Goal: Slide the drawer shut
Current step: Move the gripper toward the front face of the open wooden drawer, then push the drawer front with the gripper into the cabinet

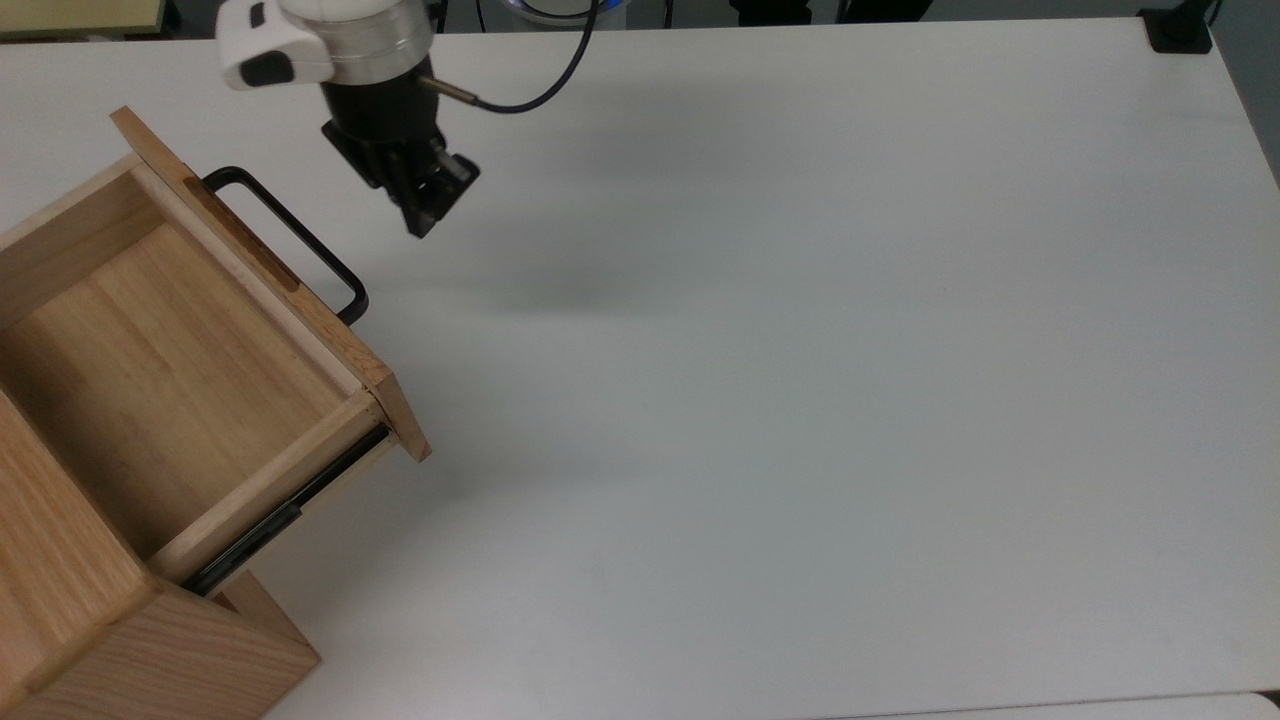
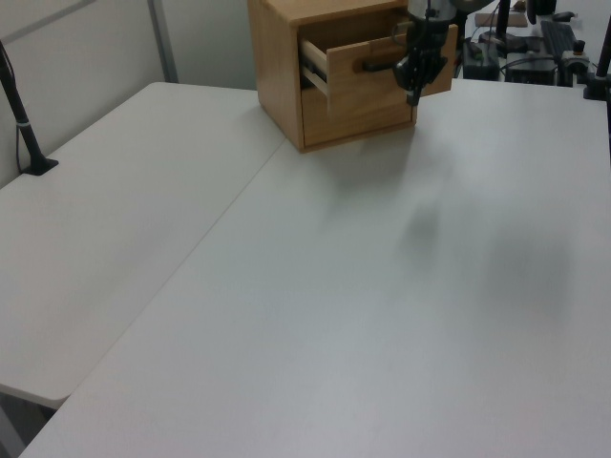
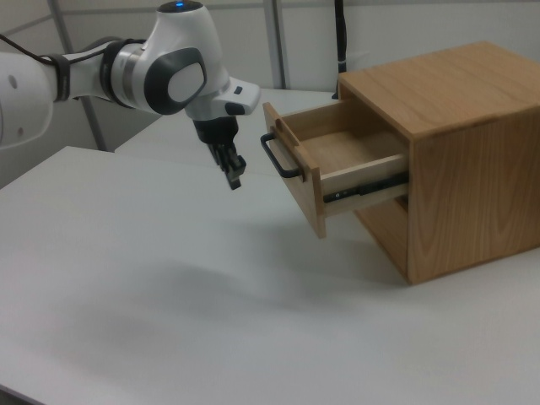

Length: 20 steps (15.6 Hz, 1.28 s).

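Note:
The drawer point(image 1: 150, 340) stands pulled far out of the wooden cabinet point(image 1: 60, 600) at the top view's lower left, and its inside is empty. Its flat front panel point(image 1: 330, 345) runs diagonally and carries a black bar handle point(image 1: 297, 232). My gripper point(image 1: 420, 226) hangs shut over the table to the right of the handle in the top view, a short gap from it, holding nothing. In the right view the gripper point(image 3: 235, 180) sits left of the handle point(image 3: 278, 158) and the drawer front point(image 3: 297, 179). In the left view the gripper point(image 2: 413, 91) overlaps the drawer front point(image 2: 368, 86).
The white table point(image 1: 800, 400) spreads wide to the top view's right of the cabinet. A black clamp point(image 1: 1180, 30) sits at its far right corner. In the left view a black post point(image 2: 24, 124) stands on a second table at the left.

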Motion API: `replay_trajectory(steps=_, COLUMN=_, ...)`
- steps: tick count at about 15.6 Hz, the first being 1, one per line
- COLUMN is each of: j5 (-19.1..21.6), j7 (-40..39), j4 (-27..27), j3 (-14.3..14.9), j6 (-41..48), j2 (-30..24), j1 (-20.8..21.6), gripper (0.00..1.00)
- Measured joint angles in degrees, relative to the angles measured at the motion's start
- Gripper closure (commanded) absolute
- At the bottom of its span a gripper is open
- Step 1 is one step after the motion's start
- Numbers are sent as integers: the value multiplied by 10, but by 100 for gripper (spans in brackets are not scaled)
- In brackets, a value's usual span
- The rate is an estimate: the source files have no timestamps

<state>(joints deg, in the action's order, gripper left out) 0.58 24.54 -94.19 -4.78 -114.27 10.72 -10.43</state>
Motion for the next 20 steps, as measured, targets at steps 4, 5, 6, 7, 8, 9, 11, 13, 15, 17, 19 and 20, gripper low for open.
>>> replay_trajectory(steps=4, j5=0, j7=31, j4=10, j3=6, j6=-44, j2=14, j1=-7, gripper=100)
replay_trajectory(steps=5, j5=0, j7=39, j4=28, j3=10, j6=-48, j2=26, j1=-8, gripper=100)
replay_trajectory(steps=6, j5=0, j7=42, j4=42, j3=14, j6=-48, j2=35, j1=-9, gripper=100)
replay_trajectory(steps=7, j5=0, j7=44, j4=59, j3=21, j6=-48, j2=48, j1=-9, gripper=100)
replay_trajectory(steps=8, j5=0, j7=46, j4=75, j3=27, j6=-48, j2=61, j1=-10, gripper=100)
replay_trajectory(steps=9, j5=0, j7=47, j4=93, j3=34, j6=-52, j2=76, j1=-11, gripper=100)
replay_trajectory(steps=11, j5=0, j7=48, j4=123, j3=47, j6=-90, j2=108, j1=-12, gripper=100)
replay_trajectory(steps=13, j5=0, j7=48, j4=139, j3=61, j6=-149, j2=133, j1=-13, gripper=100)
replay_trajectory(steps=15, j5=0, j7=48, j4=146, j3=74, j6=-206, j2=150, j1=-14, gripper=100)
replay_trajectory(steps=17, j5=0, j7=48, j4=147, j3=80, j6=-250, j2=159, j1=-18, gripper=100)
replay_trajectory(steps=19, j5=0, j7=48, j4=148, j3=81, j6=-274, j2=162, j1=-24, gripper=100)
replay_trajectory(steps=20, j5=-1, j7=48, j4=148, j3=81, j6=-277, j2=163, j1=-25, gripper=100)
